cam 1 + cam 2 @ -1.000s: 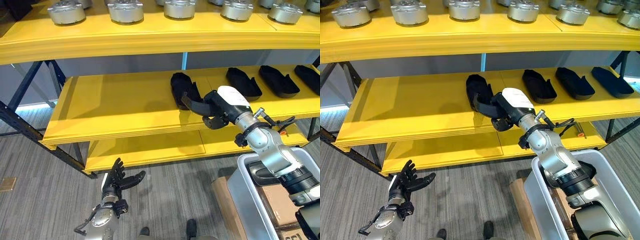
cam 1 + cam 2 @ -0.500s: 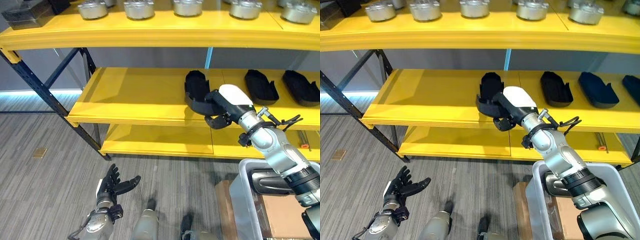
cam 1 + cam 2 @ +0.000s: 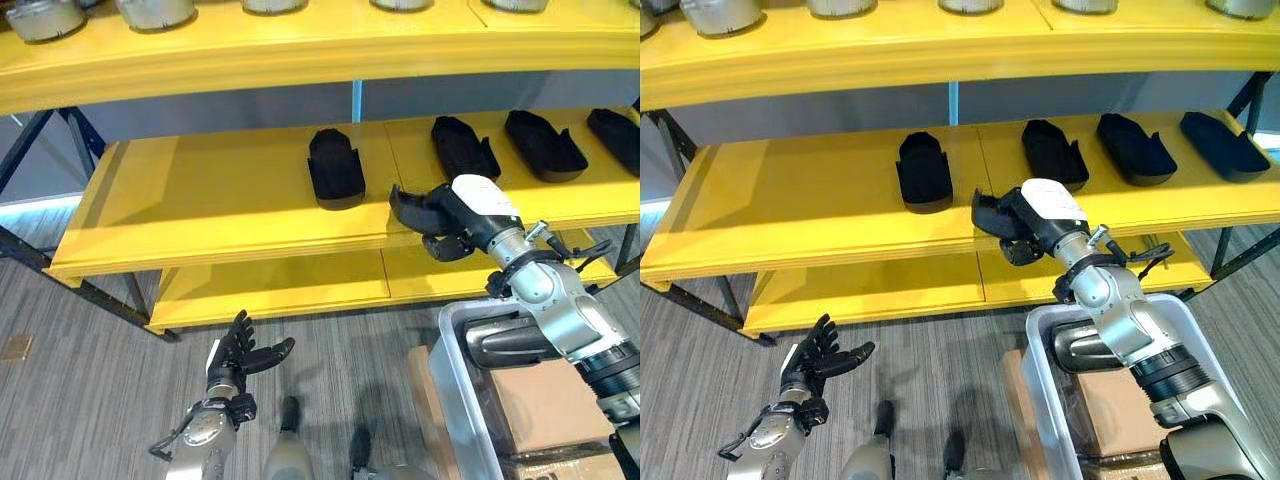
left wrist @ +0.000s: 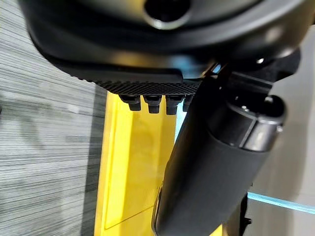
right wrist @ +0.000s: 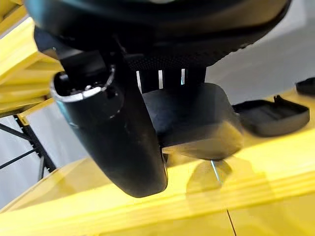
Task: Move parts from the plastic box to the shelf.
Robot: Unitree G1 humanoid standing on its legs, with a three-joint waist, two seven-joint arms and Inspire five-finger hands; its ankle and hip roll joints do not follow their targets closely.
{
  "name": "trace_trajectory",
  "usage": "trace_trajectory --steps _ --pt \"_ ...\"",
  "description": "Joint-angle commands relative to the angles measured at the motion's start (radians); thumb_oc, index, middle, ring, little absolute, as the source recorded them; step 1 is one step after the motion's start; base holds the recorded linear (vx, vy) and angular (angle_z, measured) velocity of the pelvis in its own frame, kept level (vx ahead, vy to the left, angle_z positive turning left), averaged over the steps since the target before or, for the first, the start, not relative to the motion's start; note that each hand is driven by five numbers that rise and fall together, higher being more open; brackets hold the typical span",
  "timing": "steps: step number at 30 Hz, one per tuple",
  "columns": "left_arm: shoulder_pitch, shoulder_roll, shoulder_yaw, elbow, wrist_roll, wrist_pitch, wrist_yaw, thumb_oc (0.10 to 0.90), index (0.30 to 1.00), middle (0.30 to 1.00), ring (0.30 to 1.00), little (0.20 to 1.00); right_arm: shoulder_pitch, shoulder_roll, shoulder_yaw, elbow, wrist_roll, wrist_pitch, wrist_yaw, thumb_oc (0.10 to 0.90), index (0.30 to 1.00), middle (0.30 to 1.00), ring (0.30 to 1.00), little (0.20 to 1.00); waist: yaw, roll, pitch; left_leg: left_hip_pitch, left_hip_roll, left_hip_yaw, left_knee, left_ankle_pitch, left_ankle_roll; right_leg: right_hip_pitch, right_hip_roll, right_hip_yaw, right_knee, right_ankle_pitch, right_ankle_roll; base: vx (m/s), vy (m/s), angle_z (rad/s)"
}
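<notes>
Even, bright indoor light falls from above onto the yellow shelf, whose glossy middle board carries a broad pale sheen. Each black part throws a short, soft shadow toward the shelf's front edge. The space below the lower board is darker, and a cool bluish strip of light glows behind the frame at the left. The straight shelf boards bow toward the corners in both eye views. In the right wrist view the right hand sits close and soft-edged, its thumb showing a dull highlight
</notes>
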Motion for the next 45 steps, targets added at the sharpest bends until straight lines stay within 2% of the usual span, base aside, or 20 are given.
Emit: trace_trajectory --steps 1,2,3,4,6,13,23,38,45 --pt "0.012 0.047 0.003 -0.088 0.019 -0.092 0.006 0.900 1.000 1.000 1.000 1.000 -0.067 -0.017 -0.106 -0.100 -0.007 -0.066 -0.090 0.400 0.300 0.300 0.300 0.300 0.025 -0.029 -0.150 -0.041 -0.011 0.033 0.009 0.059 0.012 0.058 -0.184 0.006 0.056 -0.131 0.184 0.13 0.073 -0.05" --pt "0.013 0.051 0.007 -0.094 0.026 -0.092 0.007 0.900 1.000 1.000 1.000 1.000 -0.058 -0.014 -0.113 -0.105 -0.010 -0.067 -0.092 0.400 0.300 0.300 0.300 0.300 0.028 -0.043 -0.154 -0.050 -0.015 0.049 0.050 0.033 0.024 0.076 -0.204 0.007 0.058 -0.138 0.189 0.14 0.076 0.07" --pt "0.014 0.052 0.007 -0.094 0.026 -0.091 0.007 0.900 1.000 1.000 1.000 1.000 -0.056 -0.013 -0.115 -0.106 -0.010 -0.067 -0.091 0.400 0.300 0.300 0.300 0.300 0.030 -0.045 -0.154 -0.052 -0.017 0.050 0.056 0.029 0.025 0.076 -0.207 0.008 0.058 -0.138 0.190 0.32 0.190 0.11" --pt "0.012 0.059 0.013 -0.095 0.027 -0.092 0.015 0.900 1.000 1.000 1.000 1.000 -0.051 0.002 -0.119 -0.113 -0.007 -0.064 -0.095 0.400 0.300 0.300 0.300 0.300 0.036 -0.064 -0.159 -0.063 -0.032 0.066 0.099 -0.007 0.043 0.085 -0.238 0.003 0.059 -0.130 0.206 0.37 0.312 0.00" --pt "0.001 0.092 0.028 -0.098 0.028 -0.091 0.026 0.900 1.000 1.000 1.000 1.000 -0.059 0.007 -0.126 -0.120 -0.012 -0.052 -0.088 0.400 0.300 0.300 0.300 0.300 0.045 -0.115 -0.174 -0.108 -0.082 0.096 0.152 -0.093 0.083 0.032 -0.307 0.004 0.054 -0.085 0.264 0.42 0.466 -0.22" --pt "-0.004 0.092 0.040 -0.089 0.034 -0.092 0.036 0.900 1.000 1.000 1.000 1.000 -0.075 0.012 -0.107 -0.110 -0.017 -0.048 -0.079 0.400 0.300 0.300 0.300 0.300 0.045 -0.137 -0.188 -0.090 -0.095 0.108 0.122 -0.106 0.095 0.016 -0.322 0.004 0.050 -0.061 0.282 0.05 0.073 -0.01" --pt "-0.009 0.080 0.037 -0.084 0.034 -0.089 0.043 0.900 1.000 1.000 1.000 1.000 -0.102 0.009 -0.088 -0.110 -0.013 -0.050 -0.071 0.400 0.300 0.300 0.300 0.300 0.036 -0.146 -0.205 -0.052 -0.098 0.112 0.107 -0.116 0.097 0.029 -0.324 0.012 0.044 -0.055 0.286 0.02 0.010 -0.03" --pt "-0.007 0.076 0.031 -0.076 0.037 -0.082 0.029 0.900 1.000 1.000 1.000 1.000 -0.098 -0.032 -0.095 -0.131 -0.023 -0.056 -0.058 0.400 0.300 0.300 0.300 0.300 0.020 -0.137 -0.217 -0.032 -0.088 0.107 0.094 -0.111 0.088 0.043 -0.318 0.004 0.036 -0.066 0.280 0.00 -0.001 -0.02" --pt "-0.009 0.081 0.028 -0.083 0.037 -0.083 0.028 0.900 1.000 1.000 1.000 1.000 -0.143 -0.060 -0.075 -0.156 -0.037 -0.064 -0.058 0.400 0.300 0.300 0.300 0.300 0.016 -0.134 -0.225 -0.024 -0.088 0.101 0.087 -0.108 0.085 0.050 -0.316 0.000 0.033 -0.072 0.277 0.00 0.000 0.00"
